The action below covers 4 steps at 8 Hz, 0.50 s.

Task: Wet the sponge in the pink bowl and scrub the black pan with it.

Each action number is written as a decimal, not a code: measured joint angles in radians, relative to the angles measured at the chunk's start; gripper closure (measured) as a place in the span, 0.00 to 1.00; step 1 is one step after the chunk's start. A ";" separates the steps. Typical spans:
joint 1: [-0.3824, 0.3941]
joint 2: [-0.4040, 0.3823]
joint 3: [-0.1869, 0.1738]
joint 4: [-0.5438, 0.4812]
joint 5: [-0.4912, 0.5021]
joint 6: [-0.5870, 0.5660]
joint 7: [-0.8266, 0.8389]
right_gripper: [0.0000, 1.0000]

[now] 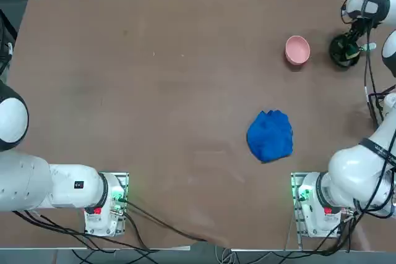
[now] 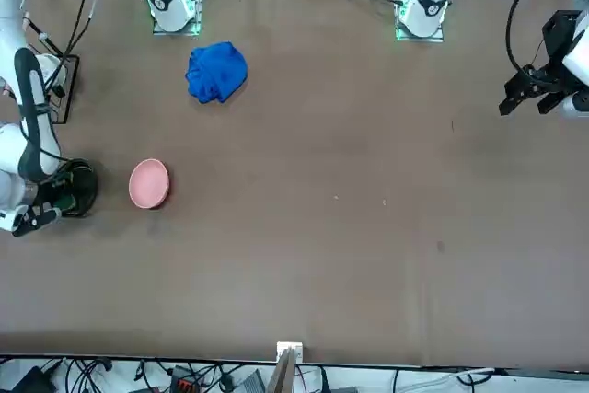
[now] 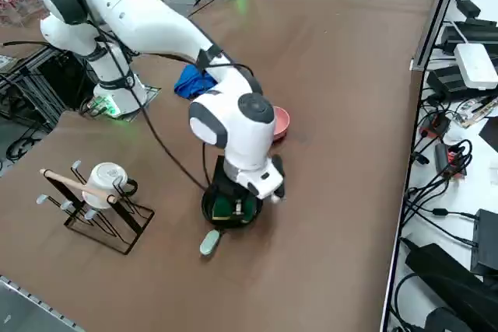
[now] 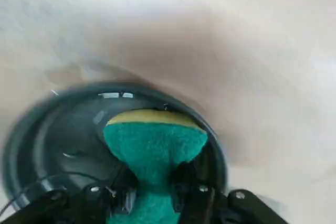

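Observation:
The black pan point(image 4: 47, 145) sits near the table's far right corner, and its pale handle point(image 3: 210, 242) points away from the pink bowl point(image 1: 297, 49). My right gripper point(image 4: 155, 195) is down inside the pan, shut on the sponge point(image 4: 155, 142). The sponge's green face is pinched between the fingers point(image 4: 190, 190), and its yellow layer rests against the pan floor. From overhead the gripper point(image 1: 348, 47) covers only part of the pan point(image 1: 340, 54). The pink bowl point(image 3: 280, 122) stands just beside the pan point(image 3: 212, 209), apart from it.
A crumpled blue cloth point(image 1: 270, 135) lies between the bowl and my right arm's base. A wire rack with a white mug point(image 3: 105, 180) stands by the table's right edge, near the pan. Cables and equipment line the table's far edge.

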 joint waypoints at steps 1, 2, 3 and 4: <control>0.022 0.000 0.004 0.000 0.000 -0.016 0.028 0.64; 0.035 0.000 0.010 -0.001 0.000 -0.042 0.044 0.64; 0.038 -0.001 0.015 0.000 0.000 -0.065 0.047 0.64; 0.037 -0.003 0.017 0.000 0.002 -0.091 0.048 0.64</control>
